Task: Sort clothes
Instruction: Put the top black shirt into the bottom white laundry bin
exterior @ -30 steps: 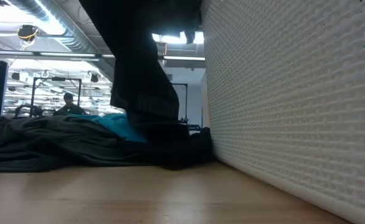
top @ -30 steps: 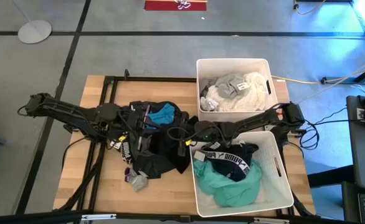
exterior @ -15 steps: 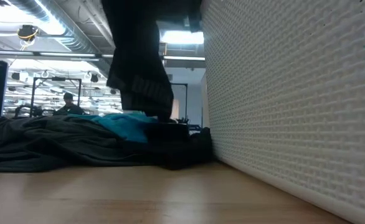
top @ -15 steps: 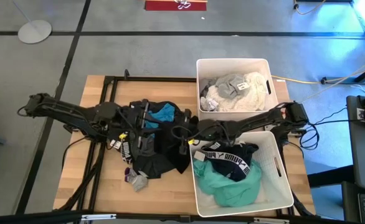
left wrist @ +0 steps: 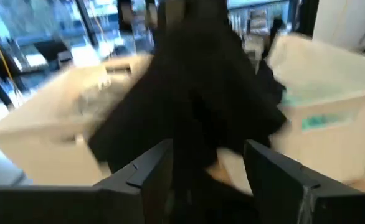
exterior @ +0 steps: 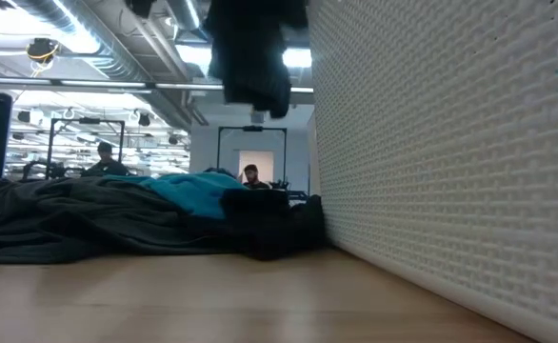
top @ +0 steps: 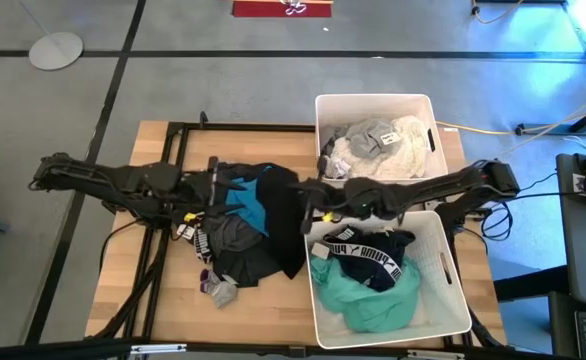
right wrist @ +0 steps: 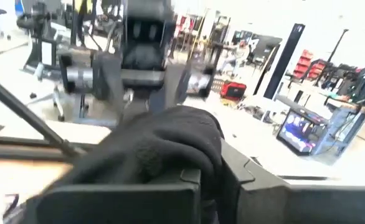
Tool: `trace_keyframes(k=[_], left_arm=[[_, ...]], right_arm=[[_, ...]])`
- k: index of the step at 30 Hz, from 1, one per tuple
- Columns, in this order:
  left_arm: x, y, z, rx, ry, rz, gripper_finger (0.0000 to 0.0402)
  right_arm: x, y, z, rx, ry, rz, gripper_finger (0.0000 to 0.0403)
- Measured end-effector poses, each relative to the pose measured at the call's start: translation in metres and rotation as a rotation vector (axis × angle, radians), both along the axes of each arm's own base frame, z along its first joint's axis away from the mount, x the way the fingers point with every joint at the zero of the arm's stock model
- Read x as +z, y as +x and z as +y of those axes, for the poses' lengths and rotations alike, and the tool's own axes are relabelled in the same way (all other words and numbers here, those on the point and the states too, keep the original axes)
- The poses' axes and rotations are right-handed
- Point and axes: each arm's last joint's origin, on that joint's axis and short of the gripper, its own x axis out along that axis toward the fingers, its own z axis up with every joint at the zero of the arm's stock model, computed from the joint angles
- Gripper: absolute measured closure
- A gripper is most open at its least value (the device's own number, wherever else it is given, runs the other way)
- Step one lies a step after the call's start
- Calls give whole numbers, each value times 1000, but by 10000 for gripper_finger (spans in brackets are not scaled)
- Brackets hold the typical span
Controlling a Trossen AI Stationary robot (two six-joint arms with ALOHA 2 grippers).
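right gripper (top: pixel 311 203) is clamped on a black garment (top: pixel 285 222) mid-tabletop, left gripper (top: pixel 220 192) spread wide; next it swings to the colored bin (top: pixel 451 275).

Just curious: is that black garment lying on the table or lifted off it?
Lifted. The black garment hangs clear above the pile, pinched in the right gripper.

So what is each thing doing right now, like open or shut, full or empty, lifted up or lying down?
left gripper: open, holding nothing.
right gripper: shut on the black garment.
black garment: lifted, hanging from the right gripper.
clothes pile: lying loose on the table.
far bin: partly filled with light clothes.
near bin: partly filled with teal and dark clothes.
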Motion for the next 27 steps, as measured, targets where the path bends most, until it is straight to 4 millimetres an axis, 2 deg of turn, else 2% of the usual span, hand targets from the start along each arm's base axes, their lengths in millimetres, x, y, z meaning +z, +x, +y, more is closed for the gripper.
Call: trace_keyframes(k=[4,8,12,20,27], left_arm=[[-9,-3,1,13,-39,93,218],[-17,-3,1,29,-77,169,219],[-22,-2,0,40,-107,195,219],[-47,0,0,51,-132,223,219],[-60,1,0,54,-149,211,219]], right_arm=[[21,-15,-2,0,-12,-54,384],[43,-35,3,22,-6,-108,378],[59,-62,12,68,17,-90,382],[83,-121,37,71,104,-59,381],[92,-169,56,103,152,-21,379]])
